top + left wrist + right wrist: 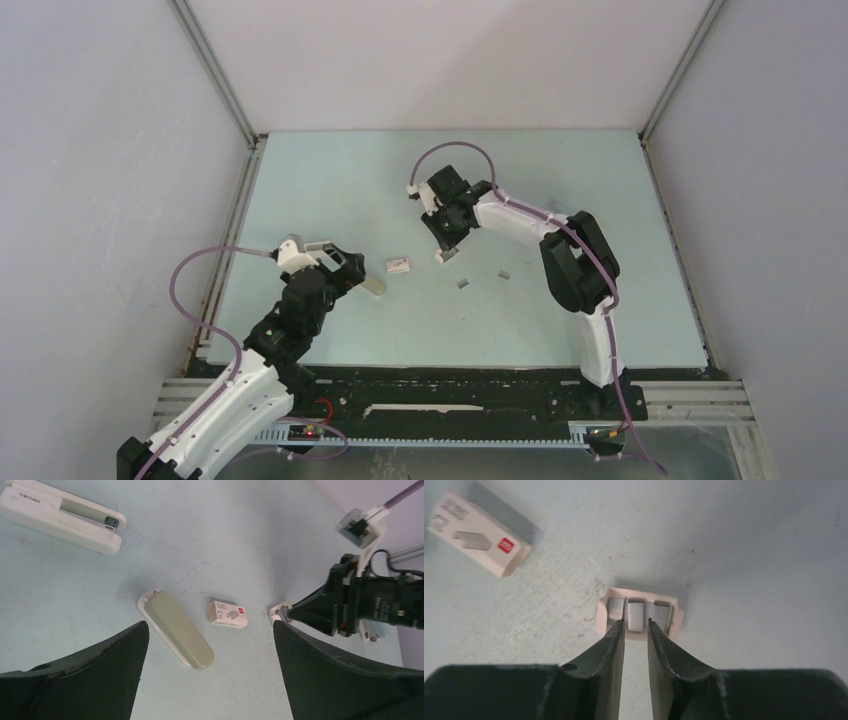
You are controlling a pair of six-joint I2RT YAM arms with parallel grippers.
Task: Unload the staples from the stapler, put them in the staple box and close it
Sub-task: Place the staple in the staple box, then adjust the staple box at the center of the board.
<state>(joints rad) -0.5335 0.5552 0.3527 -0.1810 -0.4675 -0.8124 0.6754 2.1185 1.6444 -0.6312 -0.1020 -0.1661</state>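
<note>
Silvery staples (pixel 635 615), three blocks in card tray (pixel 602 619), centre of right wrist view: likely light, stiff, slick; pinch across long sides. Right gripper (pixel 636 624) narrowly parted astride middle block, hold unclear. Left gripper (pixel 210 625) wide, empty.

Pale blue table (pixel 300 180), olive-and-white stapler (pixel 177 630), white box (pixel 228 614) with red patch, silvery staples (pixel 636 614)
</note>
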